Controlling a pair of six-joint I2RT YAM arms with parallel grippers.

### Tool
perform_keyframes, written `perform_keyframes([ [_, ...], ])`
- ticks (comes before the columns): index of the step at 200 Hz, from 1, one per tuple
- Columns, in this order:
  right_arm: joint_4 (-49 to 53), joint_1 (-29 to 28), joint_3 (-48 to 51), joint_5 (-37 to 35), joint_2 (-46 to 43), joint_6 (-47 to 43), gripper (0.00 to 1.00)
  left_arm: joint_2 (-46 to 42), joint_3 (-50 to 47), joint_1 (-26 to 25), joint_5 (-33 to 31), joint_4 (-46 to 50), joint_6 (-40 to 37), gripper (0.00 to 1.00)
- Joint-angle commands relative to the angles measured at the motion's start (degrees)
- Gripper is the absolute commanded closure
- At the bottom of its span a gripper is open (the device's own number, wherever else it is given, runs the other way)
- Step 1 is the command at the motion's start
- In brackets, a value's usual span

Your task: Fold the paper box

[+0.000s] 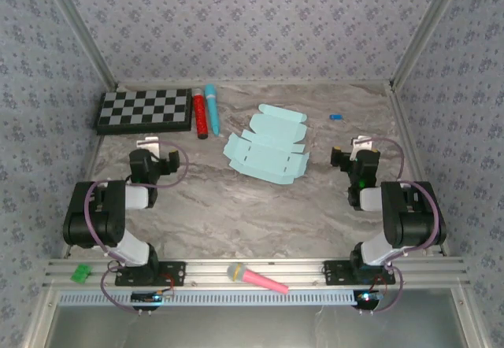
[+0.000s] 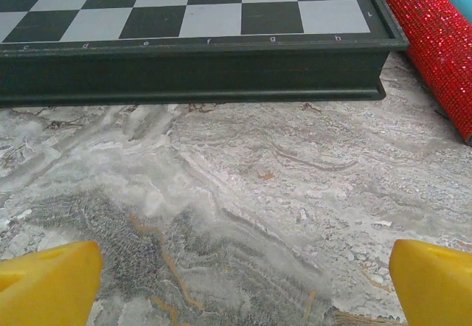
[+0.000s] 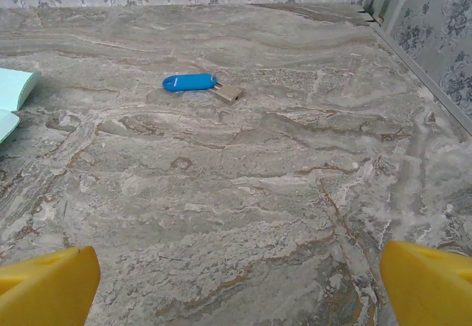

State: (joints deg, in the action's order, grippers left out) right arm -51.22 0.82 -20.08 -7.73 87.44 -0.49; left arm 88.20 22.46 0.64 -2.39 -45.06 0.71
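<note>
While both arms crouch near their bases, left gripper (image 1: 150, 143) and right gripper (image 1: 362, 145) stand wide apart, holding nothing; likely a ready stance, no fold begun. Between and just beyond them, paper box (image 1: 266, 149) lies flat, flaps splayed, reachable from either side. Farther back: checkerboard (image 1: 146, 110), turquoise marker (image 1: 212, 105), blue key tag (image 1: 336, 117), set aside from the work.

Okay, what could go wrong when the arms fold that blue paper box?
The paper box lies unfolded on the smooth table, so the thin card could slide or crease instead of lifting. The red glitter tube and turquoise marker lie just left of it; a sweeping arm might roll them.
</note>
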Motion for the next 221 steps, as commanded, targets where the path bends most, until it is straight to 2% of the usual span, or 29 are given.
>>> perform_keyframes([
  [1,0.6,-0.4,-1.1,-0.8,0.6,0.0,0.0,-0.1,1.4,0.2,-0.3,-1.3,0.8,0.0],
  [195,0.7,-0.2,-0.9,-0.1,0.5,0.1,0.0,-0.1,1.4,0.2,-0.3,-1.4,0.9,0.01],
  [221,0.3,0.2,0.4,-0.9,-2.2,1.3,0.0,-4.1,3.2,0.2,-5.2,4.8,2.8,0.0],
])
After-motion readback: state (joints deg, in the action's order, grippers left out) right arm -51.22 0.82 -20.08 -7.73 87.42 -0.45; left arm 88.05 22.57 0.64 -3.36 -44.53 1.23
